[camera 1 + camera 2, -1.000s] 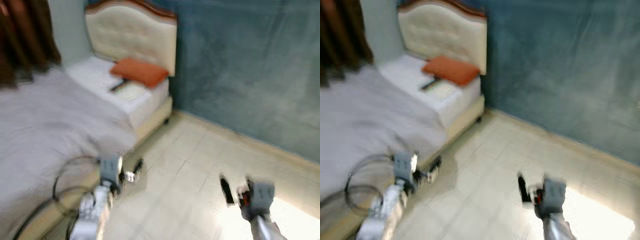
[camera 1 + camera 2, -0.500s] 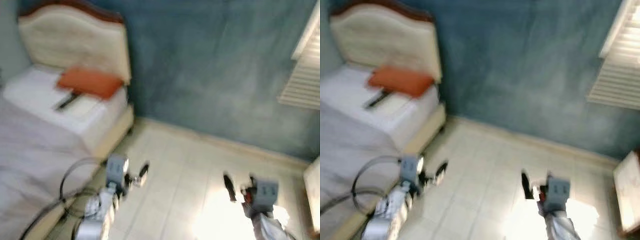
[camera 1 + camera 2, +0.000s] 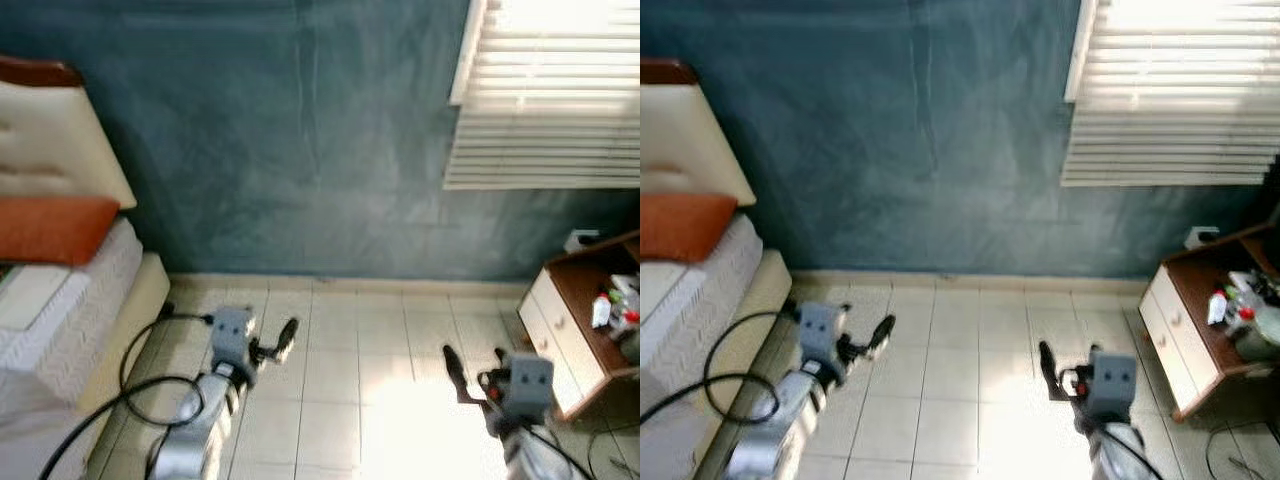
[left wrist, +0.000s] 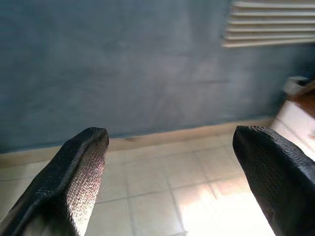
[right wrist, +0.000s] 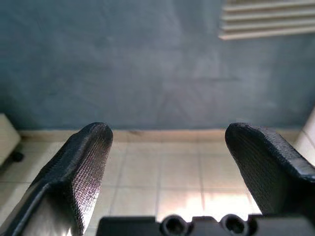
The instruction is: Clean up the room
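Clutter (image 3: 612, 305) sits on the brown nightstand (image 3: 560, 330) at far right, nearer the right gripper (image 3: 470, 372); both it and the left gripper (image 3: 272, 345) hang empty, fingers spread apart.

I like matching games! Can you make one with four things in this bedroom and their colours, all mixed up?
Things:
1. pillow
2. wall
3. window blinds
4. floor

Colours:
A. white
B. orange
C. pale cream tiles
D. blue-green

Pairs: 1-B, 2-D, 3-A, 4-C
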